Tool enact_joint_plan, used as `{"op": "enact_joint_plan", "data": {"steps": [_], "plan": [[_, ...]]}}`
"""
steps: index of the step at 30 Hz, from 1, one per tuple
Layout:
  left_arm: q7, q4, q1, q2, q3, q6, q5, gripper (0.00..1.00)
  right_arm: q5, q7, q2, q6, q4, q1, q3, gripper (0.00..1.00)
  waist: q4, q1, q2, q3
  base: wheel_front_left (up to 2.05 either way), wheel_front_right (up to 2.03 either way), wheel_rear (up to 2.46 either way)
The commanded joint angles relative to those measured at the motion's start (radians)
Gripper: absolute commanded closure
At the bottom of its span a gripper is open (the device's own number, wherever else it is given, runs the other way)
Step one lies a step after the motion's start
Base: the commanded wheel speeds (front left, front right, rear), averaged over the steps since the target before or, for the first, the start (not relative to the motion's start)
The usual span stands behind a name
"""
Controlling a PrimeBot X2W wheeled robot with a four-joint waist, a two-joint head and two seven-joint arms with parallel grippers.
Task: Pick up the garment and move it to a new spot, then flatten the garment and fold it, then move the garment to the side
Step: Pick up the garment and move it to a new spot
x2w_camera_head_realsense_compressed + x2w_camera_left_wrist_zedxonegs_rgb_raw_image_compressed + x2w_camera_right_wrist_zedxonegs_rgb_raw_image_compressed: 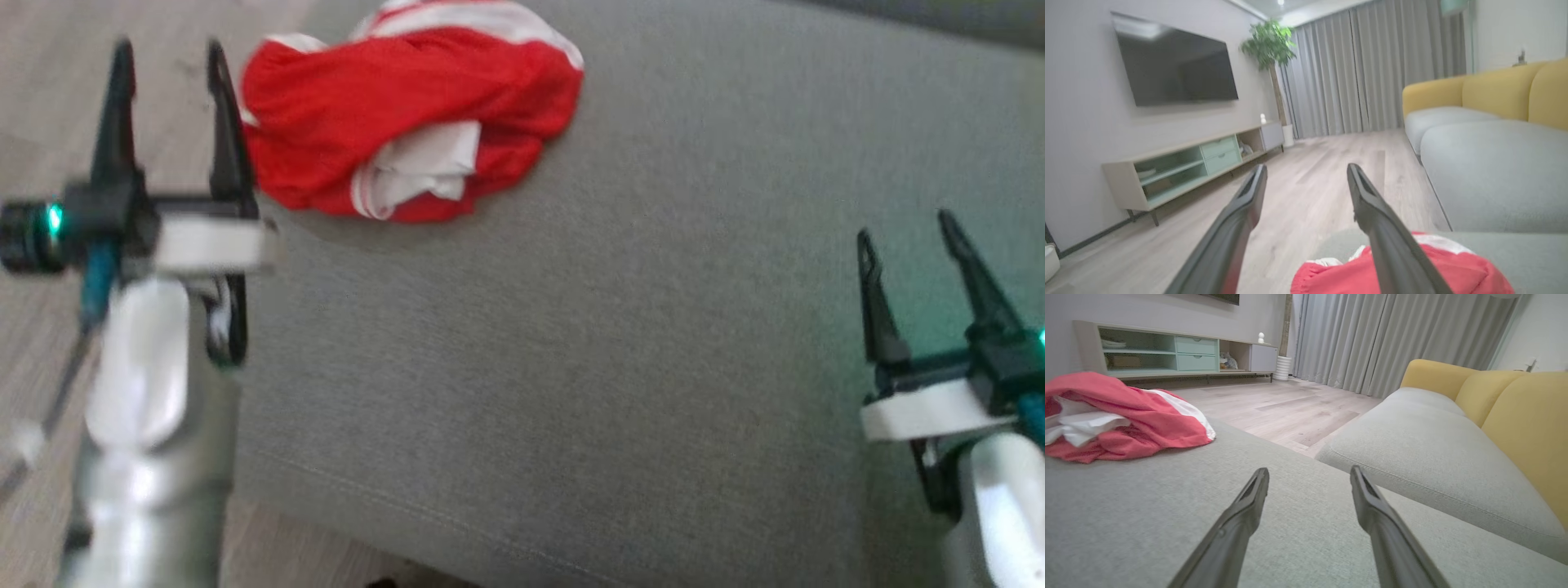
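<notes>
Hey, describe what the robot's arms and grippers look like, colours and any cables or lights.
The left gripper and right gripper each have two long, tapered black fingers on a black bracket with a white band. The forearms are glossy silver-white. A teal cable runs beside each wrist, and a small green light glows on the left one.

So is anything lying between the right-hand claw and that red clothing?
Nothing: bare grey cushion separates the right gripper from the garment, seen in the head view.

Garment [408, 122]: top cut off by head-view edge; in left wrist view btm cropped, pt. behind finger [1396, 253]. Left tool [169, 49]: blurred, head view.
</notes>
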Motion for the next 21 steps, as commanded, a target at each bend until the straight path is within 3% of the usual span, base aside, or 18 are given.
{"op": "enact_joint_plan", "data": {"steps": [1, 5, 9, 15, 18, 19, 20, 21], "plan": [[0.008, 0.092, -0.104, 0.051, 0.050, -0.014, -0.015, 0.00, 0.009, -0.011, -0.029, 0.007, -0.042, -0.026, 0.028, 0.00, -0.088, -0.0005, 0.0000, 0.121, 0.00, 0.00, 0.00], [0.125, 0.340, -0.312, 0.094, 0.098, -0.019, -0.068, 0.00, 0.016, -0.011, -0.068, 0.007, -0.068, -0.052, 0.048, 0.00, -0.151, -0.0005, 0.0000, 0.191, 0.00, 0.00, 0.00], [0.254, 0.527, -0.419, 0.167, 0.142, -0.030, -0.110, 0.00, 0.024, -0.011, -0.089, 0.007, -0.092, -0.071, 0.060, 0.00, -0.214, -0.0005, 0.0000, 0.252, 0.00, 0.00, 0.00], [0.366, 0.693, -0.454, 0.233, 0.170, -0.035, -0.141, 0.00, 0.034, -0.011, -0.089, 0.007, -0.103, -0.083, 0.056, 0.00, -0.260, -0.0005, 0.0000, 0.292, 0.00, 0.00, 0.00], [0.392, 0.749, -0.471, 0.224, 0.181, -0.036, -0.163, 0.00, 0.034, -0.011, -0.083, 0.007, -0.105, -0.083, 0.054, 0.00, -0.268, -0.0005, 0.0000, 0.297, 0.00, 0.00, 0.00], [0.383, 0.755, -0.474, 0.221, 0.181, -0.043, -0.168, 0.35, 0.033, -0.011, -0.080, 0.007, -0.104, -0.085, 0.052, 0.00, -0.267, -0.0005, 0.0000, 0.298, 0.00, 0.00, 0.00], [0.363, 0.757, -0.475, 0.219, 0.179, -0.051, -0.169, 1.00, 0.032, -0.011, -0.078, 0.007, -0.102, -0.087, 0.050, 0.00, -0.266, -0.0005, 0.0000, 0.297, 0.00, 0.00, 0.00], [0.339, 0.757, -0.474, 0.216, 0.175, -0.059, -0.168, 1.00, 0.030, -0.011, -0.075, 0.007, -0.098, -0.088, 0.048, 0.00, -0.263, -0.0005, 0.0000, 0.295, 0.00, 0.00, 0.00]]}}
